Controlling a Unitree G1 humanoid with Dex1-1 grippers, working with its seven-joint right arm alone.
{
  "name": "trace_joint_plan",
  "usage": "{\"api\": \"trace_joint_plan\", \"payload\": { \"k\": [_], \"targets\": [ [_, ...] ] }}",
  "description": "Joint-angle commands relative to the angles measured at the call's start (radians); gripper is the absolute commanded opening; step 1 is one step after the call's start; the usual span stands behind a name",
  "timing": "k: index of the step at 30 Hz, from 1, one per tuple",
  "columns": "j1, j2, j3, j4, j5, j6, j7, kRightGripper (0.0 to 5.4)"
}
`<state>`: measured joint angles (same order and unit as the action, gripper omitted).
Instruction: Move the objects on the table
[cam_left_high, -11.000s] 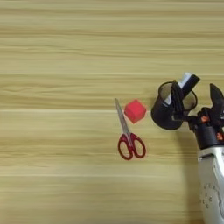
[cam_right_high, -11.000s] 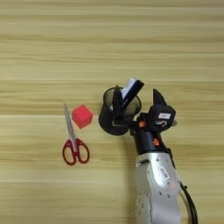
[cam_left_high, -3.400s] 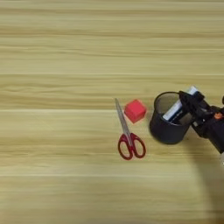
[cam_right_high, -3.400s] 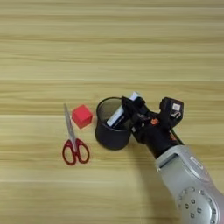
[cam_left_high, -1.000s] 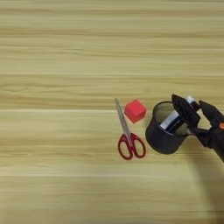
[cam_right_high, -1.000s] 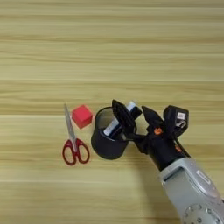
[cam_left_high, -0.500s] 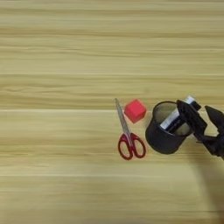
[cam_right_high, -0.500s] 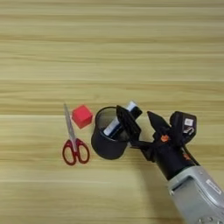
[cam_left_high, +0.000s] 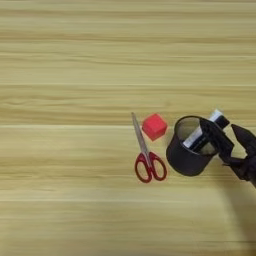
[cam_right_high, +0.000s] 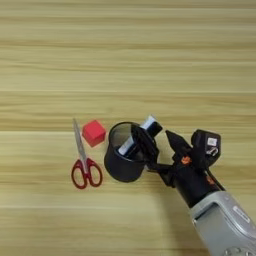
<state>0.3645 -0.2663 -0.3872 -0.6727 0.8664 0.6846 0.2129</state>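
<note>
Right gripper jaws spread wide, one finger inside pen cup rim; forearm angled in from 5 o'clock.

Right arm: our silver forearm enters from the lower right corner of the frame and angles up-left. Black two-fingered gripper sits right of centre, fingers spread in a V. One finger reaches further left; the other stands apart on its right.
</note>
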Motion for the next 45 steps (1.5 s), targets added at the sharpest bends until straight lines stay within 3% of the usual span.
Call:
{"api": "trace_joint_plan", "payload": {
  "k": [1,8,21,30,42,45],
  "targets": [
    [-0.036,-0.025,0.0,-0.017,-0.017,-0.048,0.011,5.36],
    [-0.039,-0.026,-0.004,-0.02,-0.016,-0.048,0.015,5.27],
    [-0.046,-0.025,0.0,0.004,-0.027,-0.055,0.022,3.66],
    [-0.095,-0.03,0.018,0.058,-0.048,-0.061,0.029,2.5],
    [-0.114,-0.027,0.024,0.086,-0.065,-0.064,0.05,1.18],
    [-0.111,-0.027,0.021,0.084,-0.066,-0.065,0.053,1.06]
  ]
}}
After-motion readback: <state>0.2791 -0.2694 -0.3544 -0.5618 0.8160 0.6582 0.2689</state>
